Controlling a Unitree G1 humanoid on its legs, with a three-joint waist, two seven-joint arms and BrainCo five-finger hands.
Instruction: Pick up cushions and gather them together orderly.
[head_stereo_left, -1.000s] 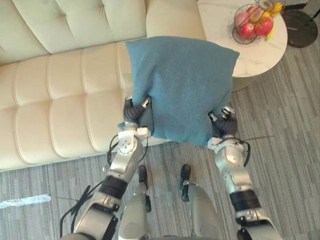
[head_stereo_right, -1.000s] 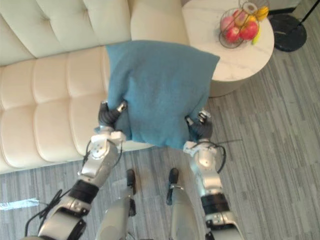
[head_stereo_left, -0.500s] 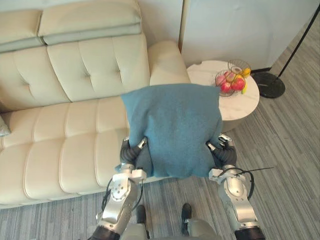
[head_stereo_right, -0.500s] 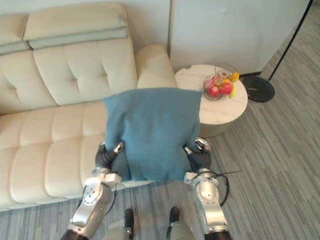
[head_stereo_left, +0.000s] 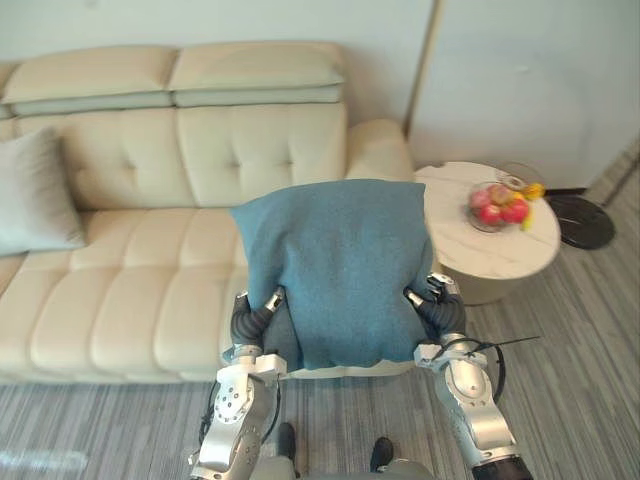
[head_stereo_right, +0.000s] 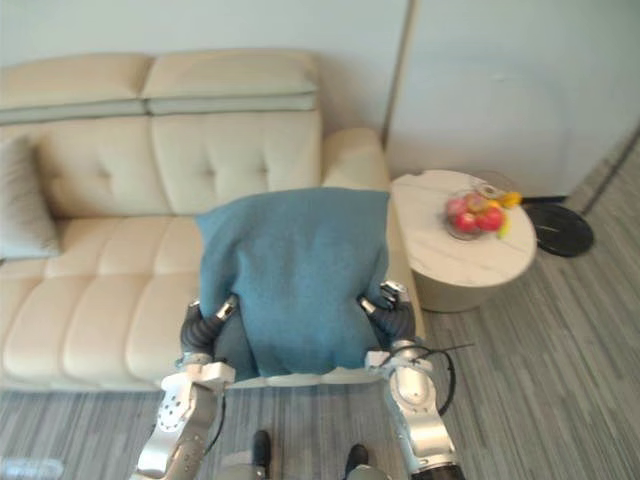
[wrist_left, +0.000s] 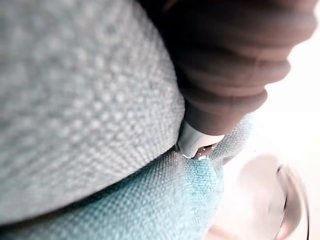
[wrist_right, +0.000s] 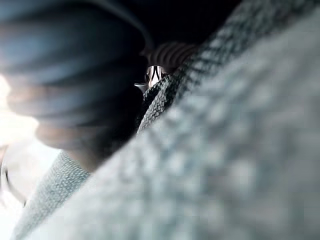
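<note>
I hold a large blue cushion (head_stereo_left: 335, 265) upright in front of me, between both hands, above the front edge of the cream sofa (head_stereo_left: 140, 290). My left hand (head_stereo_left: 254, 318) grips its lower left edge and my right hand (head_stereo_left: 440, 310) its lower right edge, fingers curled into the fabric. Up close, the left wrist view has the blue weave (wrist_left: 75, 105) pressed against the hand's dark cover (wrist_left: 230, 65). The right wrist view is the same, with cloth (wrist_right: 230, 150) against the cover (wrist_right: 65, 75). A grey cushion (head_stereo_left: 35, 195) leans upright against the sofa's back at the far left.
A round white side table (head_stereo_left: 495, 260) stands right of the sofa's arm and carries a wire basket of fruit (head_stereo_left: 502, 205). A black round lamp base (head_stereo_left: 585, 220) sits on the grey plank floor beyond it. A pale wall runs behind the sofa.
The camera has tilted up, so the sofa's back, the wall and the grey cushion have come into view. The blue cushion stays held between both hands, now a little lower in the picture.
</note>
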